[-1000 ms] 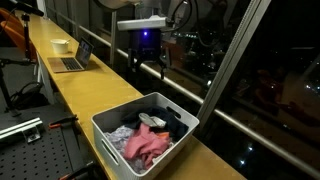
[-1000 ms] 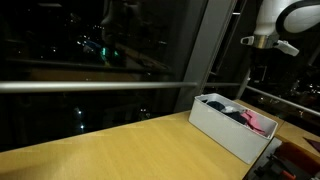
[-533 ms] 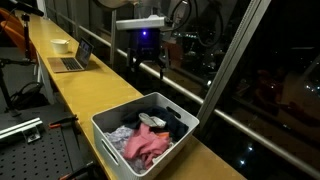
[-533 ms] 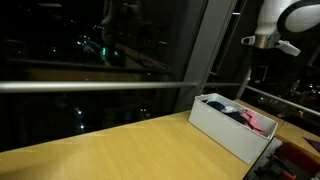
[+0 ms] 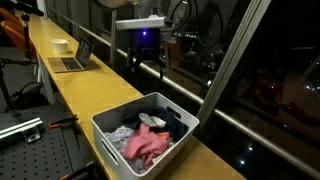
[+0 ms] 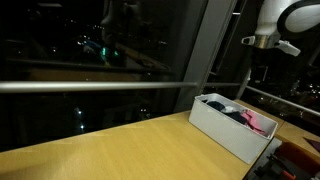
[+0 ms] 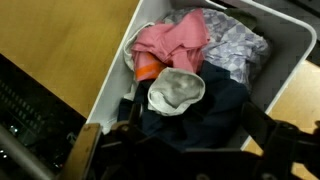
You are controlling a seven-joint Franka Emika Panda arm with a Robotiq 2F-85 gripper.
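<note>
- End effector: fingers spread wide, holding nothing, hanging well above the bin.
- White bin: on the wooden surface, near its window-side edge; also seen at.
- Contents, wrist view: pink cloth by the far wall, grey-white sock at centre, dark garment beneath, patterned fabric beside.
- Step judged: hover before picking; next move calls for a straight descent onto the sock.
- Laptop and bowl: far end of the surface.
</note>
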